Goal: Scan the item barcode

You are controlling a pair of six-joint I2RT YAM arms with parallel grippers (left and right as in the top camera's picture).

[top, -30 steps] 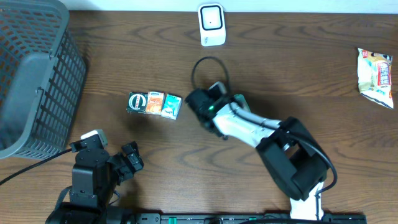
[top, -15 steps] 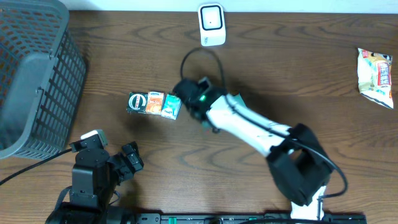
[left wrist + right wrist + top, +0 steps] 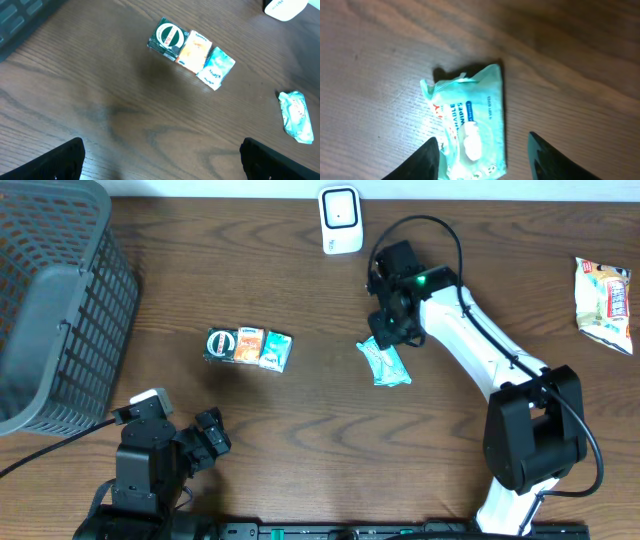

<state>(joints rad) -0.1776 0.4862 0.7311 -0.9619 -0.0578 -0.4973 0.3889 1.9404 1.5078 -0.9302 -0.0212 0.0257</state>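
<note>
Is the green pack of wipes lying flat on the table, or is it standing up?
Lying flat: the pack rests on the table with its printed face up.

The wipes pack (image 3: 385,363) lay flat on the surface (image 3: 300,450) near its middle, below the right hand (image 3: 392,330), with the scanner (image 3: 340,219) behind it at the far edge. A row of three small packs (image 3: 247,347) lay to its left. The basket (image 3: 60,300) stood in the far left corner, a snack bag (image 3: 604,302) lay well apart at the right edge, and the left hand (image 3: 208,435) sat near the front left.
</note>
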